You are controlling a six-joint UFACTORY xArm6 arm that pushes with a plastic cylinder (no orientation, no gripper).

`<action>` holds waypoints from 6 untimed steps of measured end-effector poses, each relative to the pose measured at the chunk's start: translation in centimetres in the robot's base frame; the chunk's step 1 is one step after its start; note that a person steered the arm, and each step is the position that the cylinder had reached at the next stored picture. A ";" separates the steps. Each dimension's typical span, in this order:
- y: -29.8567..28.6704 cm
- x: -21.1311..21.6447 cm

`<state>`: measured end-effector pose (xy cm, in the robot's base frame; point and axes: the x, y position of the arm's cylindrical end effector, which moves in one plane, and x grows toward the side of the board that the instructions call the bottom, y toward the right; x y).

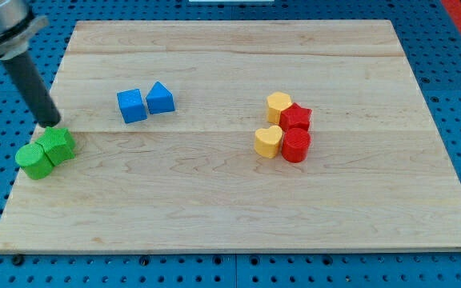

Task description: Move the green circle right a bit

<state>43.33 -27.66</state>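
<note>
My tip (pixel 52 124) sits at the upper edge of the green pair; contact unclear. Green circle (pixel 34 161) lies down-left of it, touching the other green block (pixel 58 145), shape unclear. No gripper fitted.

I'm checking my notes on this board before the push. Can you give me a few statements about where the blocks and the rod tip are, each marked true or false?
1. My tip sits just above the green blocks, at the view's left. True.
2. The two green blocks touch each other. True.
3. The two blue blocks lie at the view's bottom right. False: they are in the upper left part of the wooden board.
4. The red and yellow blocks are scattered apart. False: the four form one tight cluster.
5. My tip touches a blue block. False: it is well to their left.
</note>
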 end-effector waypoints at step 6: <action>-2.2 6.3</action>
